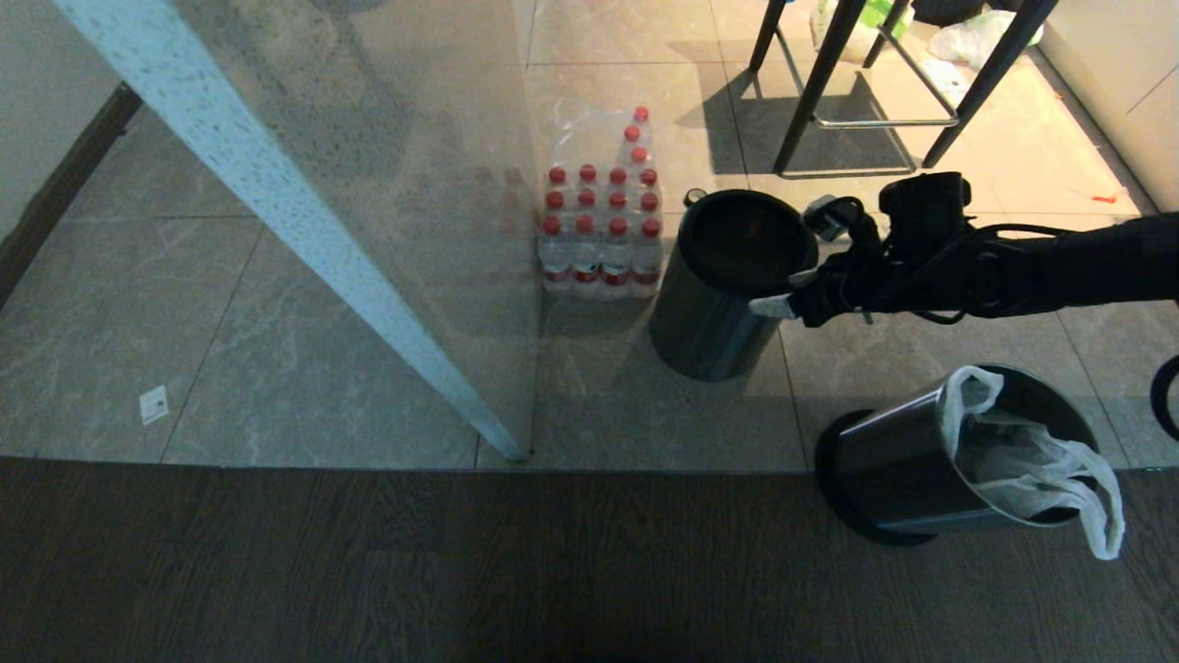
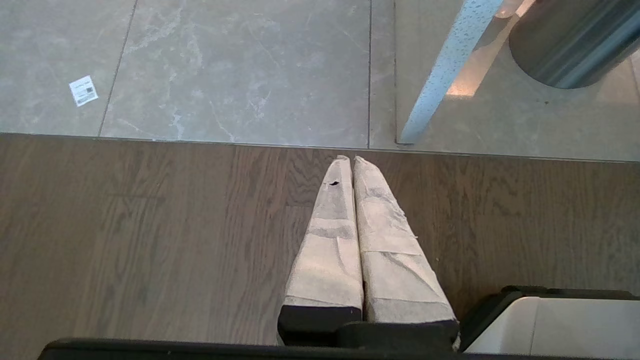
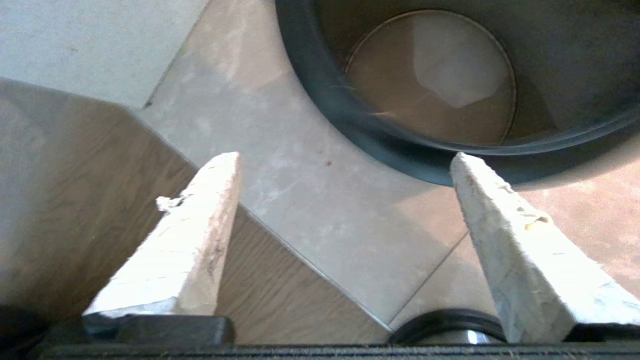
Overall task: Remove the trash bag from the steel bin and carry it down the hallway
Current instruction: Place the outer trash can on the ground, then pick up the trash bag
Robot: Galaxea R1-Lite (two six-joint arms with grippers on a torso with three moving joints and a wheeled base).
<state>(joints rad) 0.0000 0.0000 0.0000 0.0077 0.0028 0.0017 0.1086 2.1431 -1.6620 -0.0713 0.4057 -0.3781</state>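
The trash bag (image 1: 1027, 460), thin white plastic, sits in the steel bin (image 1: 898, 479) at the near right, one loop handle hanging over the rim. This bin's mouth faces right and its black base left. My right gripper (image 1: 797, 262) is open and empty, up by the rim of a second, empty steel bin (image 1: 709, 313), well apart from the bag. In the right wrist view the open gripper (image 3: 345, 165) hangs over floor tile, with the empty bin's inside (image 3: 430, 75) beyond its fingertips. My left gripper (image 2: 348, 160) is shut and empty over the wood floor.
A wrapped pack of red-capped bottles (image 1: 601, 230) stands left of the empty bin. A glass panel with a pale speckled edge (image 1: 276, 212) runs diagonally across the left. Black stool legs (image 1: 829, 92) stand at the back. Dark wood floor (image 1: 461, 571) meets tile in front.
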